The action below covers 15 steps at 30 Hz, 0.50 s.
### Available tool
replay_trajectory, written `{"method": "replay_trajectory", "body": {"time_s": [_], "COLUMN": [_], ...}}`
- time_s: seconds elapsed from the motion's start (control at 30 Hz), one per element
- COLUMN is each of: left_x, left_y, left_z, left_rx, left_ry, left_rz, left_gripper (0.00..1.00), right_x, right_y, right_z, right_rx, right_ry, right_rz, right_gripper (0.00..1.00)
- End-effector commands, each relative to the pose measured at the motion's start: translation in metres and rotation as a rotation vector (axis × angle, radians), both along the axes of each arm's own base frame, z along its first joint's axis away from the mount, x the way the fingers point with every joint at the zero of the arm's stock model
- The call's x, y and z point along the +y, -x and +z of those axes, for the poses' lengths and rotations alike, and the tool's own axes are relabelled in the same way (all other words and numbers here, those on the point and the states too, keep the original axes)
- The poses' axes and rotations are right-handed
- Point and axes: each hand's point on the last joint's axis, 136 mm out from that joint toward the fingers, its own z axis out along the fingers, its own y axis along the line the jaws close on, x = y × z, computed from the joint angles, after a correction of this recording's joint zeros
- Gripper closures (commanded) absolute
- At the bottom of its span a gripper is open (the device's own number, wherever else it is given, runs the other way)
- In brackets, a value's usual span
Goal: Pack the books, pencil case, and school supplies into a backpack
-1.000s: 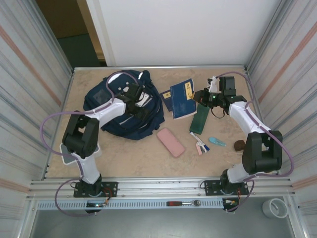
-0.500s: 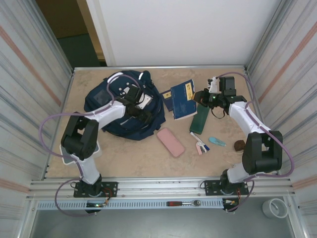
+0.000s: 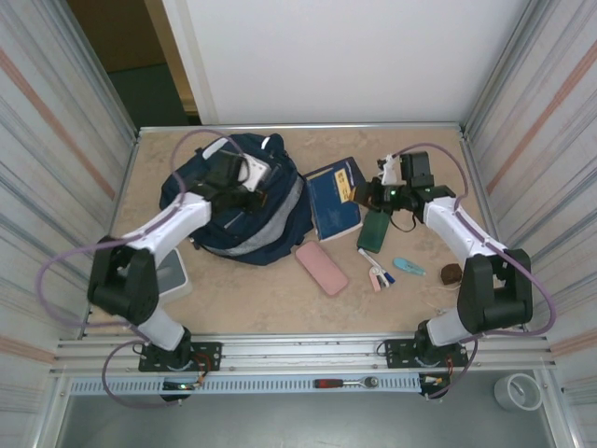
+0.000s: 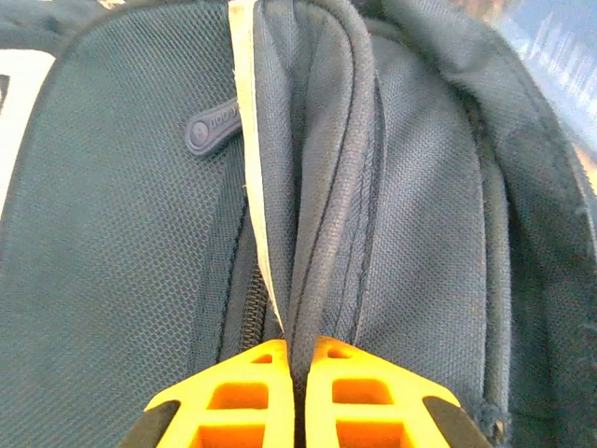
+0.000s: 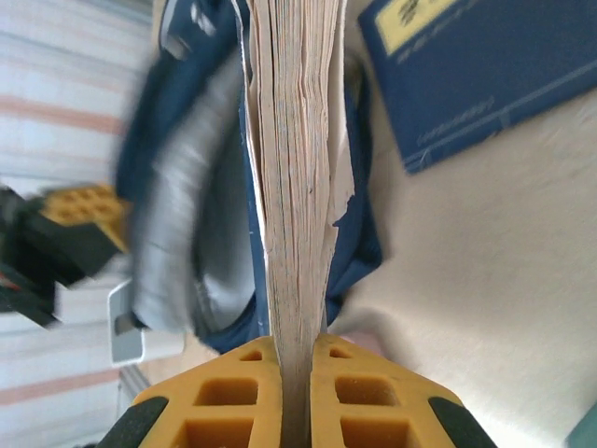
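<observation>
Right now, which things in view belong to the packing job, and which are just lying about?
Job:
backpack, pinched by the left gripper
book in the right gripper
second book, lying flat
pink pencil case
pens
light-blue piece

Lying about:
red-handled tool on the front rail
grey roll
white box
brown lump
dark green case, role unclear

The backpack (image 4: 121, 233) is matt woven cloth with a coarse, grainy weave, and it has a smoother white stripe (image 4: 244, 112). Its zip pull (image 4: 213, 128) looks like dull moulded rubber or plastic. The left gripper (image 4: 300, 350) and right gripper (image 5: 295, 343) have matt yellow plastic fingers moulded with square pockets. The book (image 5: 291, 168) shows rough, uneven paper page edges. The second book (image 5: 485, 65) has a smooth card cover. The tabletop (image 3: 261, 289) is matt, mottled beige. The near rail (image 3: 298, 355) is dull metal.
</observation>
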Motion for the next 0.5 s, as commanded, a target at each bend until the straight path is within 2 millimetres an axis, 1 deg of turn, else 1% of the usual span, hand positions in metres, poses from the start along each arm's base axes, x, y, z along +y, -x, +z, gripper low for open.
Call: {"method": "replay_trajectory", "body": {"time_s": [0.0,0.07,0.1,0.23,0.3,0.33,0.47], "left_x": [-0.004,0.005,0.009,0.017,0.019,0.019,0.016], "left_y": [-0.004,-0.007,-0.008,-0.011,-0.011,-0.011,-0.012], "left_z": [0.091,0.104,0.107,0.114,0.116,0.116,0.115], "left_rx": [-0.195,-0.215,-0.216,-0.218,-0.219,-0.214,-0.191], "left_ry": [0.296,0.346,0.361,0.384,0.395,0.4,0.424], "left_rz": [-0.053,-0.043,-0.037,-0.043,-0.05,-0.051,-0.075], "left_gripper": [1.0,1.0,1.0,1.0,1.0,1.0,1.0], "right_x": [0.033,0.05,0.058,0.098,0.123,0.131,0.167], "right_y": [0.021,0.023,0.022,0.008,-0.005,-0.012,-0.054], "right_z": [0.021,0.022,0.022,0.021,0.023,0.021,0.012], "right_rx": [0.0,0.003,0.003,0.012,-0.01,-0.011,-0.057], "right_ry": [-0.111,-0.142,-0.158,-0.193,-0.203,-0.197,-0.203], "right_rz": [0.095,0.116,0.12,0.145,0.15,0.138,0.036], "right_gripper": [1.0,1.0,1.0,1.0,1.0,1.0,1.0]}}
